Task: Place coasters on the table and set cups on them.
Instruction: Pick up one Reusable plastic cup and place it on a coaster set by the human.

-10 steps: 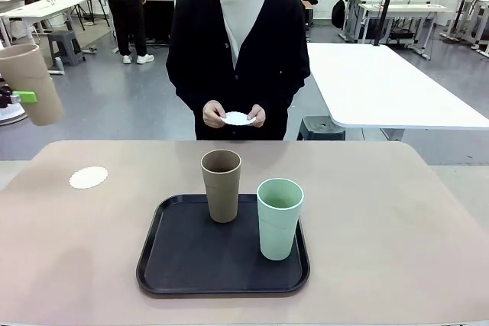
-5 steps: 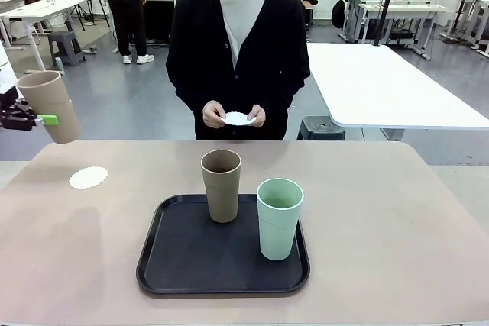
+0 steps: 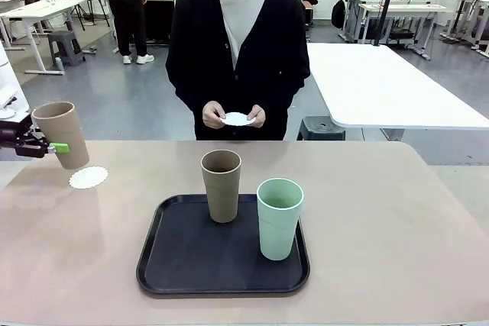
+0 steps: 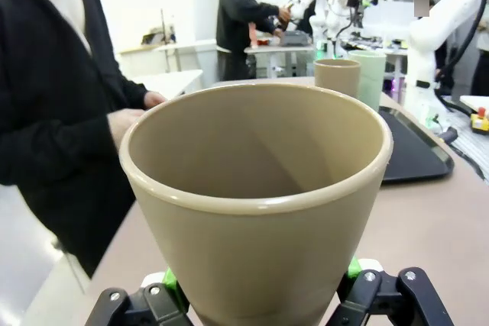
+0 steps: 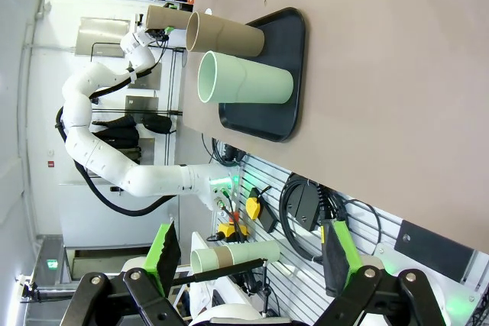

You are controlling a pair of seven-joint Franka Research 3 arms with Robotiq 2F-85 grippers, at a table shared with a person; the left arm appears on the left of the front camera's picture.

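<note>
My left gripper [image 3: 44, 146] is shut on a tan-brown cup [image 3: 63, 133], holding it tilted just above the table [image 3: 382, 204] at the far left. A white lacy coaster [image 3: 89, 178] lies right below and a little right of that cup. The left wrist view has the held cup [image 4: 260, 204] between the green pads [image 4: 166, 279]. A second tan cup [image 3: 221, 185] and the mint cup [image 3: 280, 217] stand on the black tray [image 3: 176, 265]. The person's hands hold another coaster [image 3: 238, 118] at the far side. My right gripper [image 5: 250, 257] is open, off the table's edge.
The right wrist view shows the table [image 5: 382, 74] sideways with the tray [image 5: 294, 66], the mint cup [image 5: 244, 82] and the tan cup [image 5: 225, 36]. A white table [image 3: 382, 82] stands behind at the right. Bare tabletop lies either side of the tray.
My left gripper has come down and to the right with the tan cup, from high at the left edge to just above the coaster. The person's hands have stayed still.
</note>
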